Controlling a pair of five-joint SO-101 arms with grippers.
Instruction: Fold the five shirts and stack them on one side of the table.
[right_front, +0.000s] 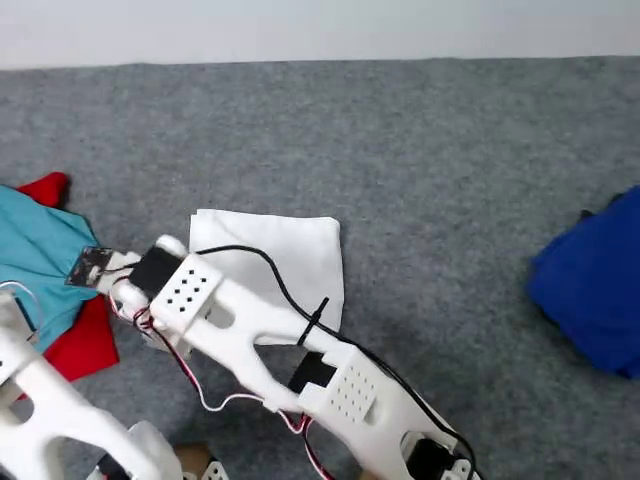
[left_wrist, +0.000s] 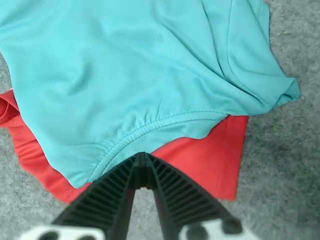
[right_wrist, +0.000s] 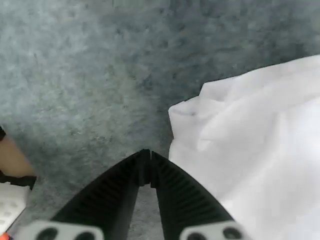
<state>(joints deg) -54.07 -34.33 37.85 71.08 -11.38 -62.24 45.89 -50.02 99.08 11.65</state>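
The grey carpeted table (right_front: 420, 130) spreads under everything we see. The right arm (right_front: 260, 340) stretches slantwise across its near part, from the near edge to the left side of the folded white shirt (right_front: 300, 250), which lies flat near the middle as a neat rectangle. At the left edge a crumpled teal shirt (right_front: 35, 255) lies on top of a red shirt (right_front: 85, 345), whose cloth shows both behind and in front of it. Well apart, at the right edge, sits a bunched blue shirt (right_front: 595, 285). The left arm (right_front: 40, 400) stands at the near left corner beside the teal-and-red pile. The left gripper (left_wrist: 142, 157) has its jaws pressed together with nothing between them, tips at the teal hem where red shows beneath; whether they touch the cloth we cannot quite tell. The right gripper (right_wrist: 145, 152) is likewise closed and empty, over bare table just beside the white shirt's corner.
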